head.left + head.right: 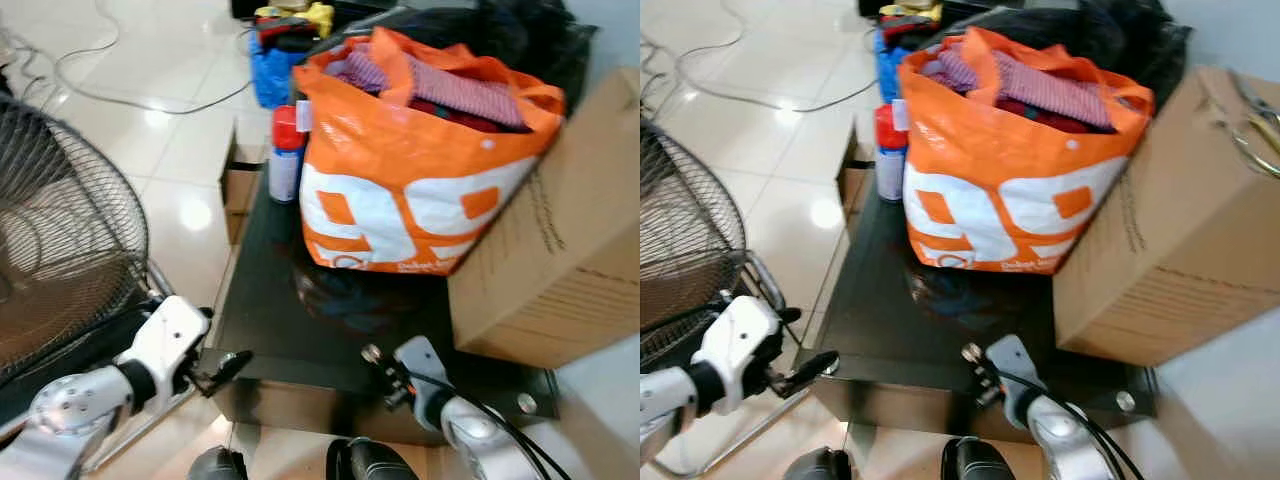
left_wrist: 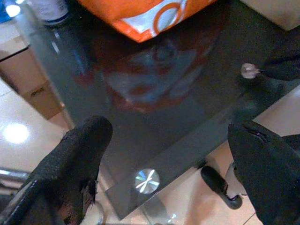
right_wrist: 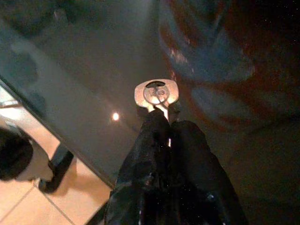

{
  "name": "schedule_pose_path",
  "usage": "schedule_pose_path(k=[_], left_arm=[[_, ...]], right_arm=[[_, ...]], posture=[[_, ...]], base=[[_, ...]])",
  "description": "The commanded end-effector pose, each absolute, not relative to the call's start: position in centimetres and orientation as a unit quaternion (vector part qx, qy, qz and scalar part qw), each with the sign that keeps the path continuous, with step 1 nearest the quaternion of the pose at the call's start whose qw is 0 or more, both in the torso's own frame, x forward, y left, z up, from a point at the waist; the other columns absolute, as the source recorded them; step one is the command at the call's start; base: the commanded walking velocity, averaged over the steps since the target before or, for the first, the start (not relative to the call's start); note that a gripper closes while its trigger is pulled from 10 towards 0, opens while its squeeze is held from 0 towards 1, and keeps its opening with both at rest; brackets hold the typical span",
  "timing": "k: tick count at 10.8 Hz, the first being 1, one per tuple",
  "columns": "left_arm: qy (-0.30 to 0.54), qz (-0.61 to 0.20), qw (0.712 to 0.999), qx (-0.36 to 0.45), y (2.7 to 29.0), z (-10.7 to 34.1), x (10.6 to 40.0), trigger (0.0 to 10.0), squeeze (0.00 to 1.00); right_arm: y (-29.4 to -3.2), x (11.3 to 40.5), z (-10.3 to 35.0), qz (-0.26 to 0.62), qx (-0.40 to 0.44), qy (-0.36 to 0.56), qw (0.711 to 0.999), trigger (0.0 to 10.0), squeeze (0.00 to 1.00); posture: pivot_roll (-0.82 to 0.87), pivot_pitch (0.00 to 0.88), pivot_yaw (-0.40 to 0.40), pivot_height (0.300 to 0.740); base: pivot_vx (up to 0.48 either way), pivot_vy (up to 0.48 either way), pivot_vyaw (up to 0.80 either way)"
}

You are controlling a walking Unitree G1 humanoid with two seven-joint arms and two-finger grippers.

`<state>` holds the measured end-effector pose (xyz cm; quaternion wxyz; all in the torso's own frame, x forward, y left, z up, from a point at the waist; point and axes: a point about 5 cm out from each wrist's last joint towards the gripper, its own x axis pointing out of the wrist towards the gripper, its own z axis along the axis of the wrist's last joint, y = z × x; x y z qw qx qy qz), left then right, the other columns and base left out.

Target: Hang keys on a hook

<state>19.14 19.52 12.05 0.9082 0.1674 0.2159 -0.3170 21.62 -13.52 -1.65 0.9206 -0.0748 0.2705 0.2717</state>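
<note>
Pinching a silver key [image 3: 156,95] between its closed black fingers [image 3: 161,140], the right gripper [image 1: 375,358] hovers over the near edge of a dark glass table [image 1: 262,310]. The key's round head juts past the fingertips, just above the glass. The left gripper [image 1: 225,368] sits at the table's near left corner with its fingers [image 2: 77,154] spread wide apart and nothing between them.

On the table stands an orange and white bag [image 1: 410,190], stuffed with folded clothes; a striped pink cloth [image 1: 462,94] lies on top. Touching the bag's right side is a closed cardboard box [image 1: 565,250]. Just left of the bag stands a spray can [image 1: 285,150] with a red cap. A wire fan guard [image 1: 60,240] stands on the tiled floor at the left.
</note>
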Motion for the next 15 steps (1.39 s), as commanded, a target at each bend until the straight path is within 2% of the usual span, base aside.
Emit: schedule_pose_path(k=[1,4,6,7,8,10,12,15], left_arm=[[0.217,-0.321,0.907,0.167,19.3,11.7,19.1,10.0,0.01],[0.212,-0.324,0.907,0.165,19.0,11.7,19.1,10.0,0.01],[0.211,-0.323,0.908,0.164,18.9,11.7,19.0,10.0,0.01],[0.210,-0.322,0.908,0.163,18.8,11.7,19.1,10.0,0.01],[0.210,-0.322,0.909,0.162,18.8,11.7,19.1,10.0,0.01],[0.210,-0.321,0.909,0.162,18.8,11.8,19.1,10.0,0.01],[0.208,-0.322,0.909,0.162,18.7,11.8,19.2,10.0,0.01],[0.208,-0.324,0.909,0.161,18.6,11.8,19.3,10.0,0.01]], right_arm=[[-13.5,21.8,-1.2,0.267,-0.063,0.266,0.924,0.0,0.00],[-12.2,23.2,0.1,0.261,-0.007,0.231,0.937,0.0,0.00],[-12.1,23.2,0.2,0.264,-0.005,0.235,0.935,0.0,0.00],[-12.0,23.5,0.4,0.254,0.027,0.235,0.938,0.0,0.00],[-11.9,23.8,0.8,0.227,0.117,0.240,0.936,0.0,0.00],[-11.8,24.2,2.2,0.199,0.264,0.236,0.914,0.0,0.00],[-12.0,24.8,3.2,0.176,0.361,0.221,0.889,0.0,0.00],[-12.3,24.9,4.1,0.161,0.421,0.212,0.867,0.0,0.00]], posture=[[-0.05,0.062,-0.088,0.732],[-0.05,0.067,-0.094,0.732],[-0.05,0.067,-0.100,0.732],[-0.04,0.066,-0.102,0.732],[-0.04,0.065,-0.102,0.732],[-0.04,0.066,-0.099,0.732],[-0.04,0.069,-0.097,0.732],[-0.04,0.066,-0.094,0.732]], base=[[0.000,0.000,0.00],[0.000,0.000,0.00],[0.000,0.000,0.00],[0.000,0.000,0.00],[0.000,0.000,0.00],[0.000,0.000,0.00],[0.000,0.000,0.00],[0.000,0.000,0.00]])
